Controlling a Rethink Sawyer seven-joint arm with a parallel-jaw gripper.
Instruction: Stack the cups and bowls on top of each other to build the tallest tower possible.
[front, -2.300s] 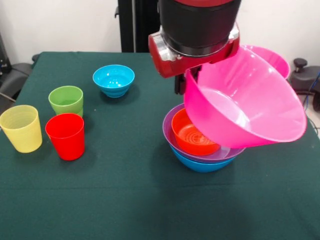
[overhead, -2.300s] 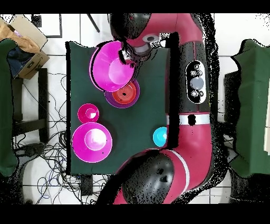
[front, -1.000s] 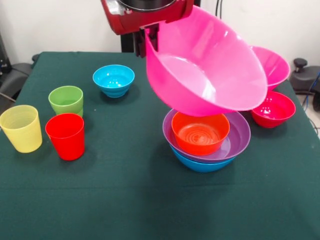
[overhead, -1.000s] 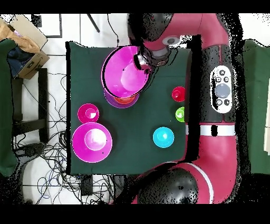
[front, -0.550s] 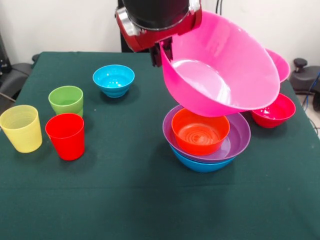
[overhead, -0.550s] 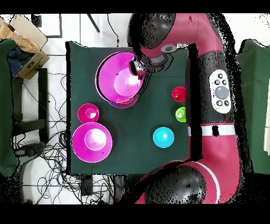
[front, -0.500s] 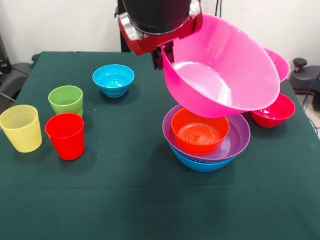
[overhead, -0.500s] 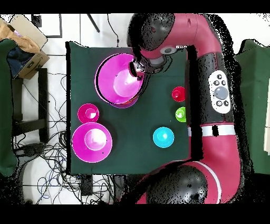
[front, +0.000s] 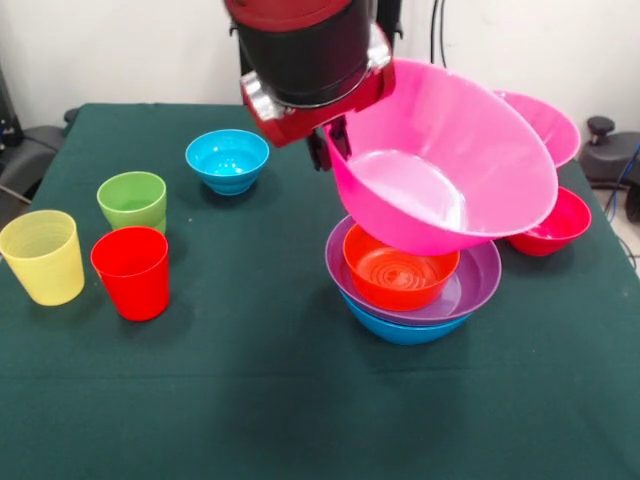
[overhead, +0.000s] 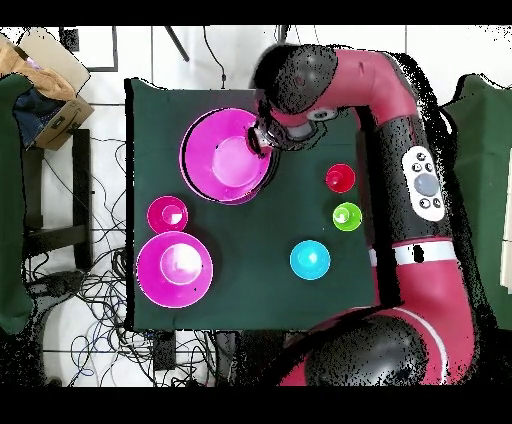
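My gripper (front: 331, 148) is shut on the near-left rim of a big pink bowl (front: 450, 165), which it holds tilted. The bowl hangs right over the tower: an orange bowl (front: 392, 277) nested in a purple bowl (front: 481, 284), which sits in a blue bowl (front: 402, 331). I cannot tell whether the pink bowl's underside touches the orange rim. From overhead, the pink bowl (overhead: 227, 155) covers the tower, with the gripper (overhead: 263, 136) at its edge. The yellow cup (front: 42, 256), red cup (front: 131, 272) and green cup (front: 132, 200) stand at the left.
A second pink bowl (front: 547, 122) sits at the back right, with a crimson bowl (front: 556, 226) in front of it. A cyan bowl (front: 228, 158) stands alone at the back left. The dark green tablecloth (front: 250, 400) covers the table.
The gripper moved the raised pink bowl left from above the tower's right side, carried it over the tower, then lowered it close to the orange bowl. Nothing else moved.
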